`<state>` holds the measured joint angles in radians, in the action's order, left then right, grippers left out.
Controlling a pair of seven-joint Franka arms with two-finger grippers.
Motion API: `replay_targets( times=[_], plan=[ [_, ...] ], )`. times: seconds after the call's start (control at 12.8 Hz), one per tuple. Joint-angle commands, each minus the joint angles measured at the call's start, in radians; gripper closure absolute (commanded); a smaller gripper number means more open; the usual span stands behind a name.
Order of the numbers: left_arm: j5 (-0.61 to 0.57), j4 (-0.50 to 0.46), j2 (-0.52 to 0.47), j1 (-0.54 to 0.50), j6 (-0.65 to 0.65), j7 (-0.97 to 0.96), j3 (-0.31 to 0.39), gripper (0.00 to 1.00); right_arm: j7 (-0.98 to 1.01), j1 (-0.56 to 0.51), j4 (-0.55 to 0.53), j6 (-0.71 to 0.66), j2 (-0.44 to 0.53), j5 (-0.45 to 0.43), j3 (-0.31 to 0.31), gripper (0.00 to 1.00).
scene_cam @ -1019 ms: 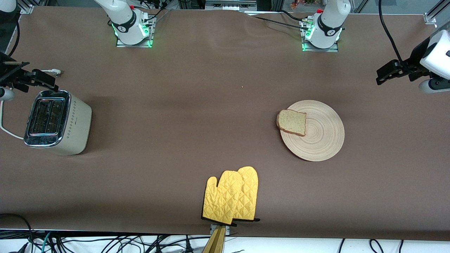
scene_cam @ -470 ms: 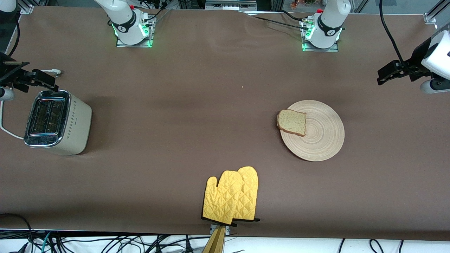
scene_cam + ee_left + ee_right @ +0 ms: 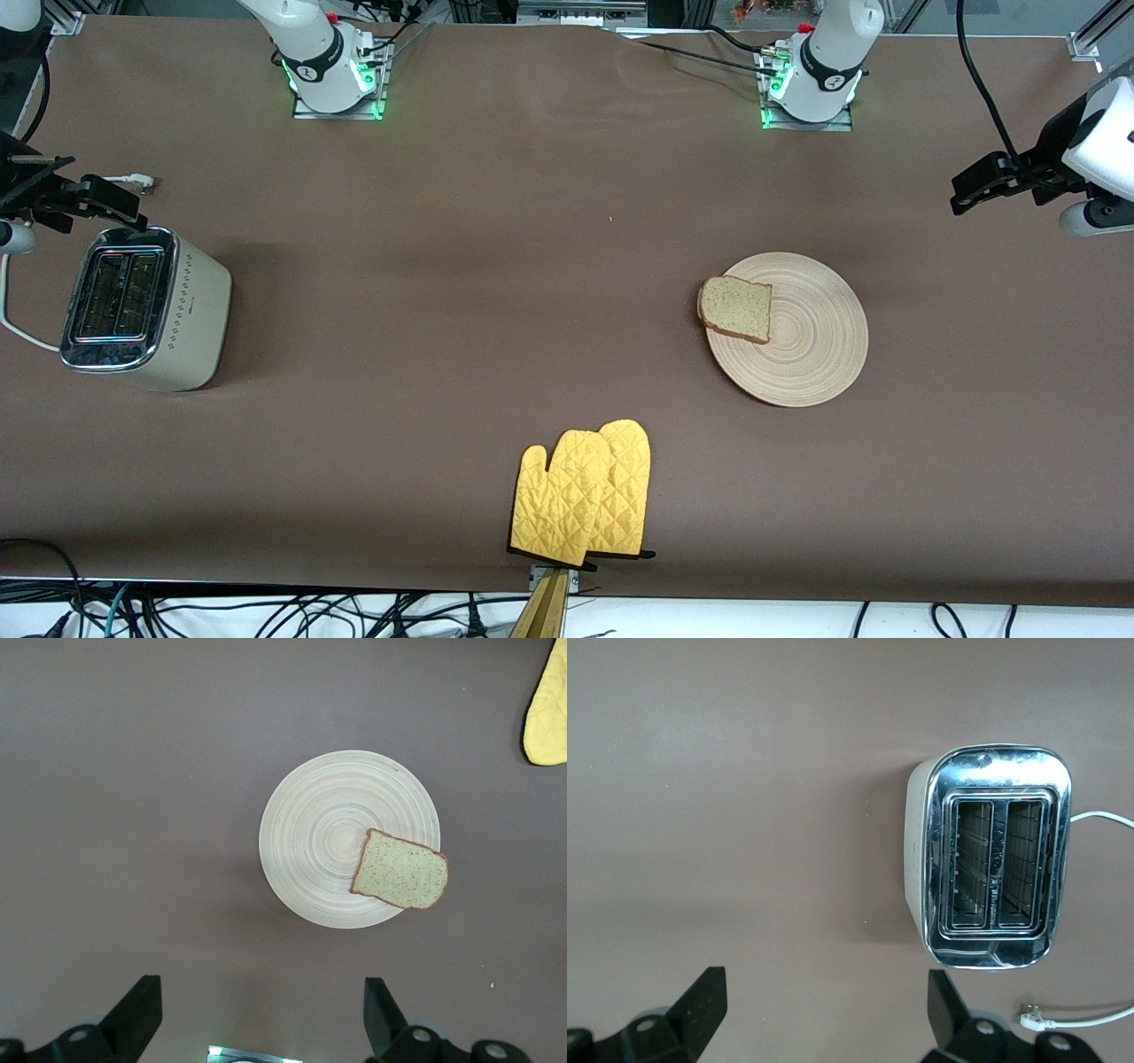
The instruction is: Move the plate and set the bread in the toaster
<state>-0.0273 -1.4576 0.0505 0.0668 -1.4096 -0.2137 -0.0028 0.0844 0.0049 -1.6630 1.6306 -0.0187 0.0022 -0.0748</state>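
The pale wooden plate (image 3: 817,347) lies on the brown table toward the left arm's end. The bread (image 3: 735,308) lies flat on the plate's rim, overhanging it slightly on the side toward the right arm's end. In the left wrist view the plate (image 3: 310,833) and the bread (image 3: 400,871) both show. My left gripper (image 3: 961,190) is open and empty, high over bare table at the left arm's end, apart from the plate (image 3: 263,1014). The cream toaster (image 3: 142,306) stands at the right arm's end with both slots empty (image 3: 992,868). My right gripper (image 3: 133,215) is open and empty, high beside the toaster (image 3: 824,1014).
A pair of yellow oven mitts (image 3: 585,492) lies at the table's edge nearest the front camera; one tip also shows in the left wrist view (image 3: 547,718). The toaster's white cord and plug (image 3: 1032,1020) lie on the table beside it.
The left gripper has shifted very slightly. Plate, bread, toaster and the right gripper have not moved.
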Motion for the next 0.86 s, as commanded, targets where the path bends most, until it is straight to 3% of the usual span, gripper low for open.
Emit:
replay_targets(
  times=[0.0, 0.31, 0.78],
  plan=[
    [0.001, 0.006, 0.003, 0.004, -0.005, -0.004, 0.001, 0.00, 0.011, -0.002, 0.029, -0.021, -0.010, 0.015, 0.000, 0.00],
    [0.004, -0.030, -0.006, -0.010, -0.070, 0.002, 0.003, 0.00, 0.008, 0.001, 0.029, -0.021, -0.010, 0.013, 0.003, 0.00],
    [-0.003, -0.260, -0.037, -0.048, -0.363, 0.004, 0.001, 0.00, 0.008, 0.000, 0.029, -0.021, -0.010, 0.013, 0.003, 0.00]
  ],
)
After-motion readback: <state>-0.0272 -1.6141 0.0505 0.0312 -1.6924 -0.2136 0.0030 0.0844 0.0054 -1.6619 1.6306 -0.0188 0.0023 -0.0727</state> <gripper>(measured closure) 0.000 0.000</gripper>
